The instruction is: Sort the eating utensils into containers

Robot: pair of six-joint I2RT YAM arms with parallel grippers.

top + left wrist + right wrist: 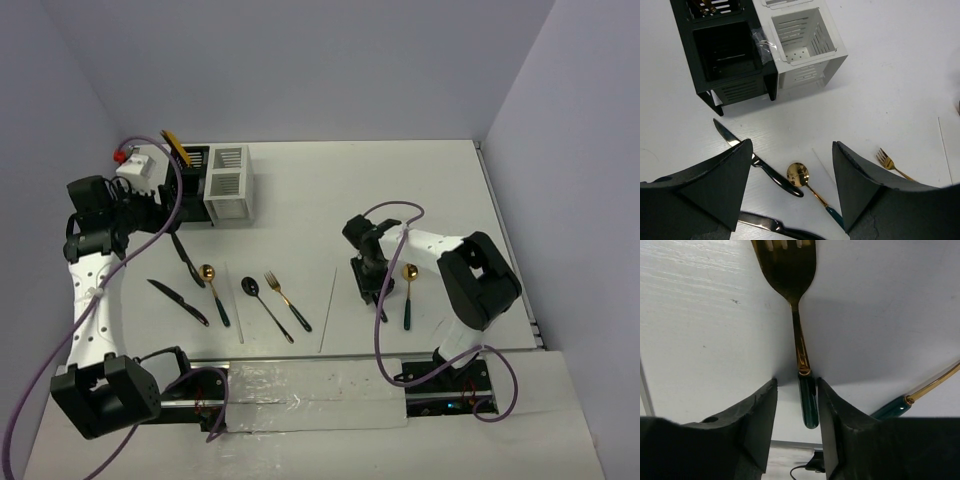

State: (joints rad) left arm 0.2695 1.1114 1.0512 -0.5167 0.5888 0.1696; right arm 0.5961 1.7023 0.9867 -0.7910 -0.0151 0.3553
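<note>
My right claw point(797, 386) straddles the green handle of a gold fork point(798, 335) lying flat on the bench point(700, 315), jaws narrow though I cannot tell if they grip it, while my left claw point(791, 145) hangs wide open near the black caddy point(735, 91) and white caddy point(812, 74).

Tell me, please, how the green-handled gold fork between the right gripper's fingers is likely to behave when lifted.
The fork looks like rigid metal, so it should stay stiff. Its glossy handle may slip or pivot in the right gripper, which straddles it near the end. Lying flat on the table, it seems unlikely to roll.
</note>
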